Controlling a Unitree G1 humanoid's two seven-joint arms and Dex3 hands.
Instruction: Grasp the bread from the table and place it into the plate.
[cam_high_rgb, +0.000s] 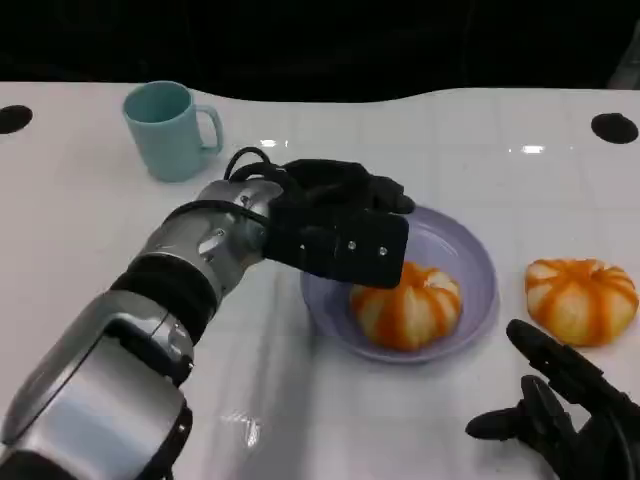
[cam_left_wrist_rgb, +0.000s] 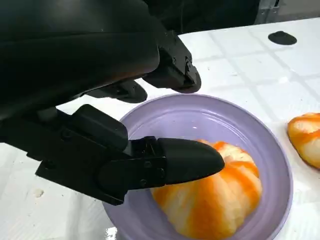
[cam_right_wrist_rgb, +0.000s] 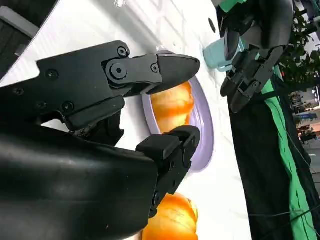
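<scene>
1 bread (cam_high_rgb: 405, 305) in plate (cam_high_rgb: 478, 262), partly behind left hand (cam_high_rgb: 335, 225), fingers (cam_left_wrist_rgb: 187, 160) seemingly spread, empty.

A plate (cam_high_rgb: 470, 250) sits near the middle of the counter (cam_high_rgb: 420, 140), and one bread roll (cam_high_rgb: 408, 305) lies in it, toward the plate's near side. A second bread roll (cam_high_rgb: 582, 298) lies on the counter just to the right of the plate, apart from its rim. A cup (cam_high_rgb: 168, 130) stands upright far back on the left, well apart from the plate. The left hand (cam_high_rgb: 335, 225) hangs over the plate's left rim, above and just behind the roll inside, its fingers apart. The right hand (cam_high_rgb: 560, 405) rests at the near right edge, in front of the second roll, holding nothing.
</scene>
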